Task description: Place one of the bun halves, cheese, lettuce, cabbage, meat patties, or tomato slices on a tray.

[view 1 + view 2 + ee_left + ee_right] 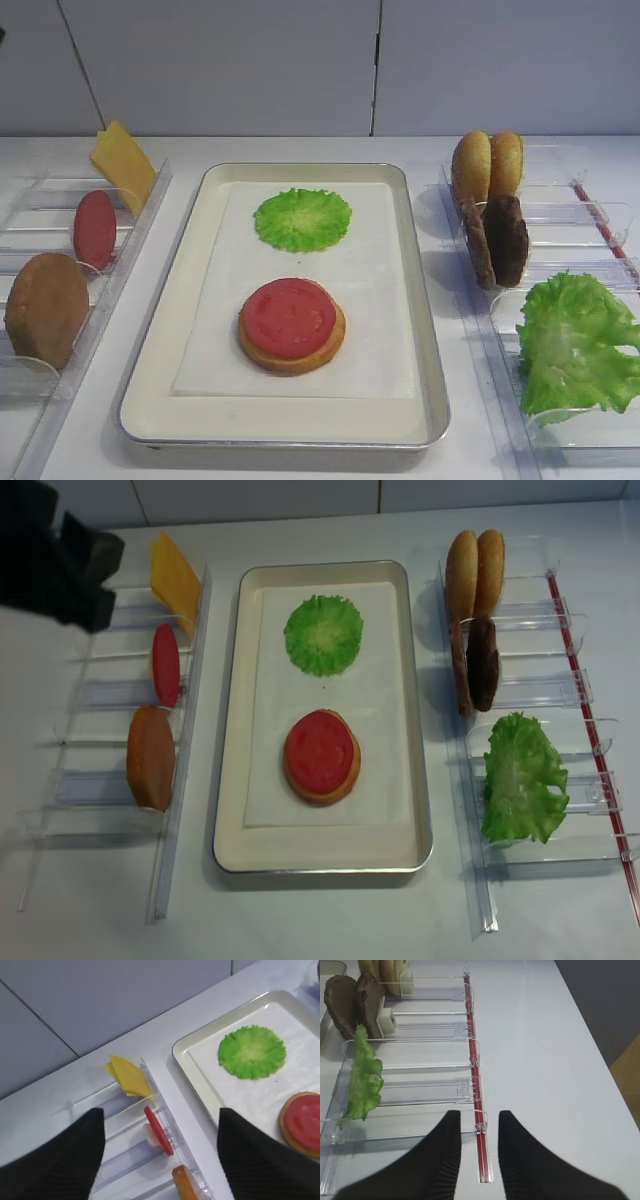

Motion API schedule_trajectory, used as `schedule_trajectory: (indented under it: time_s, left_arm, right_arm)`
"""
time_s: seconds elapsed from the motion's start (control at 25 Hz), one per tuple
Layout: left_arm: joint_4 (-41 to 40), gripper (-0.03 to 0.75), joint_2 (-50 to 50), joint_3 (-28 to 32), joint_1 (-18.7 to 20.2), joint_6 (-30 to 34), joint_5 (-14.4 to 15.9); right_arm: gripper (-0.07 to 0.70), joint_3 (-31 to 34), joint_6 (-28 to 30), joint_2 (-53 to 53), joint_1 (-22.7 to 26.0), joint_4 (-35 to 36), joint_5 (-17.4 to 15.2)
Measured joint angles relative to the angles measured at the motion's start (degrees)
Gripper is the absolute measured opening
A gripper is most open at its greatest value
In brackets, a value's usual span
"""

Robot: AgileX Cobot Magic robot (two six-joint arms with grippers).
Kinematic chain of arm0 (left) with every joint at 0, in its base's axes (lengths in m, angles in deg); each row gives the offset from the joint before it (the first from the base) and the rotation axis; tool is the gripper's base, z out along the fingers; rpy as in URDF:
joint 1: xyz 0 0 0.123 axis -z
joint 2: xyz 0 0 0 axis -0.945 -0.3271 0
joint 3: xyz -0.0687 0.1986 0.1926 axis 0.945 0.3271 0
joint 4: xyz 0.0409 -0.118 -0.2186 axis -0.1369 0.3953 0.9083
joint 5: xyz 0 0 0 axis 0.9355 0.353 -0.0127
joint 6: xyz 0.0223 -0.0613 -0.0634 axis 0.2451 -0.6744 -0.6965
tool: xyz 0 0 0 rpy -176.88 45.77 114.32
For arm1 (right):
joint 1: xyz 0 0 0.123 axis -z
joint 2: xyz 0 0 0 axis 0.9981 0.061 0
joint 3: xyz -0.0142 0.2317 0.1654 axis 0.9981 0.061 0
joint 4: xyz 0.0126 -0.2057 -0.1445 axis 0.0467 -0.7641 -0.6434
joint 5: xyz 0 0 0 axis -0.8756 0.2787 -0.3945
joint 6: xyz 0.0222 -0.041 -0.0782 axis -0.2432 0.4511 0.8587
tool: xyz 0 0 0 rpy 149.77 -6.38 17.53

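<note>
My left claw gapes wide, with the cheese and a tomato slice just ahead. My right claw stands narrowly parted and empty; lettuce sits ahead to its left.

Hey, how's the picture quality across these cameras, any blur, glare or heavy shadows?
Exterior high: soft, even light, faint shadows under the silver metal tray. Realsense view: sharper, mild shadow beside the tray. Right wrist: black claw blurred up close. Left wrist: claw fingers out of focus, round green lettuce leaf slightly soft.
</note>
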Motion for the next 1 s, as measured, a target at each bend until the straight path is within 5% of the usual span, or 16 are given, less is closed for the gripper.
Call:
schedule_trajectory:
  time_s: [0.2,0.44,0.68,1.0]
  left_arm:
    - [0.0,0.466,14.7,8.9,1.2,-4.4,0.0]
    - [4.8,0.466,34.5,15.0,1.2,-4.8,9.3]
    - [6.0,0.466,48.5,21.4,1.2,-7.7,15.5]
    - [5.5,0.466,56.9,33.7,1.2,-12.6,18.0]
  right_arm:
    - [0.213,0.0,-0.2,0.0,0.0,0.0,0.0]
    - [0.211,0.0,-0.5,0.0,0.0,0.0,0.0]
    - [0.197,0.0,-0.5,0.0,0.0,0.0,0.0]
    - [0.185,0.0,-0.5,0.0,0.0,0.0,0.0]
